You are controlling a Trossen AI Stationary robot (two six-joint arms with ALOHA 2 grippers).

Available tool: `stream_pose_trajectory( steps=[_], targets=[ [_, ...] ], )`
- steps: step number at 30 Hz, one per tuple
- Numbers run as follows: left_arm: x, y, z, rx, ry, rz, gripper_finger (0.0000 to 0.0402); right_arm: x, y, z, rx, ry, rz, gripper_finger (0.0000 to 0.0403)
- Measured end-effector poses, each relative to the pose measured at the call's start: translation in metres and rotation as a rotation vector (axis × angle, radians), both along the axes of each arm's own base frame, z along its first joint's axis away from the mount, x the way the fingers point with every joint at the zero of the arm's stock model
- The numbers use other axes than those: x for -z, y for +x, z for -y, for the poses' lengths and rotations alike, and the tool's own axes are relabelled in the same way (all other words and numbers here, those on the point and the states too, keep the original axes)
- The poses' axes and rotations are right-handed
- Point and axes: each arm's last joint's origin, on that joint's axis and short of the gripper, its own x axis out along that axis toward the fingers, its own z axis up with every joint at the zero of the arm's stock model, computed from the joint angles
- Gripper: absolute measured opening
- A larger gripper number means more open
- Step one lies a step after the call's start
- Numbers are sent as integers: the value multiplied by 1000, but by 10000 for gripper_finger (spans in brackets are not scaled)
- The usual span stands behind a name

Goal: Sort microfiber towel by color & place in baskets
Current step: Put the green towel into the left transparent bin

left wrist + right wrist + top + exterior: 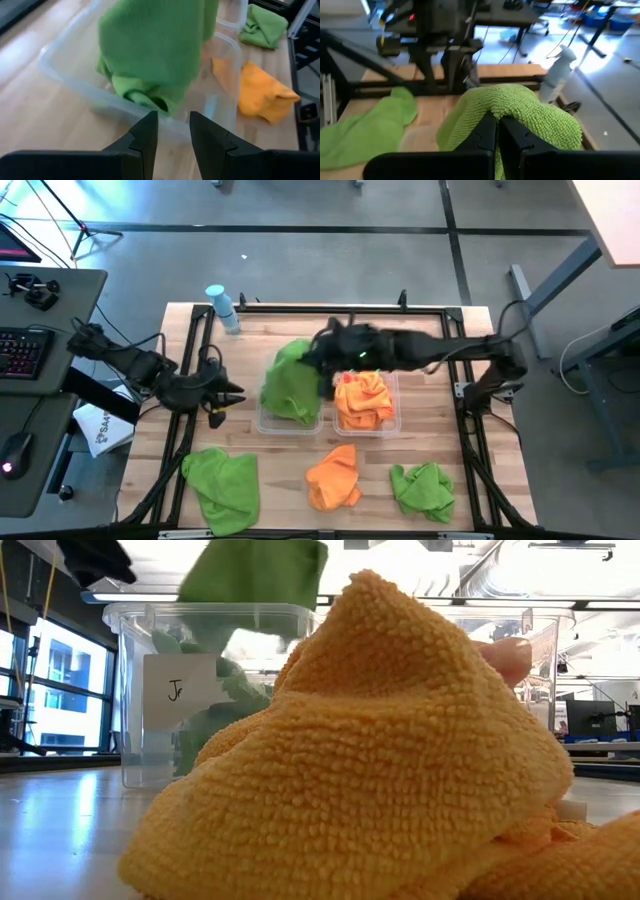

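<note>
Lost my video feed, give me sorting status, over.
Right gripper shut on bright green microfiber towel, hanging over left clear plastic basket. Left gripper open, beside that basket. Nothing blocking.

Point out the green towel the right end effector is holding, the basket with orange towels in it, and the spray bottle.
green towel (pixel 291 385), high view, middle of the hanging cloth.
right end effector (pixel 497 129), right wrist view, between its fingertips, shut on the cloth.
basket with orange towels (pixel 393 423), high view, its right rim.
spray bottle (pixel 225 310), high view, its body.
</note>
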Motion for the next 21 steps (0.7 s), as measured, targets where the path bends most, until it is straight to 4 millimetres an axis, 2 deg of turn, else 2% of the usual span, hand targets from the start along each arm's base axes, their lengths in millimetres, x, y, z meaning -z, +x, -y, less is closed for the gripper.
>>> stream_pose_trajectory(
  steps=[5,11,16,21],
  targets=[
    [10,-7,4,14,-51,19,101,37,31,-10,-40,5,-89,0],
    [10,-10,9,52,-61,23,101,91,62,-13,-45,79,-210,0],
    [10,-12,13,81,-65,21,101,123,77,-13,-47,186,-279,0],
    [10,-13,16,103,-69,20,101,145,85,-11,-59,245,-330,0]
  ],
)
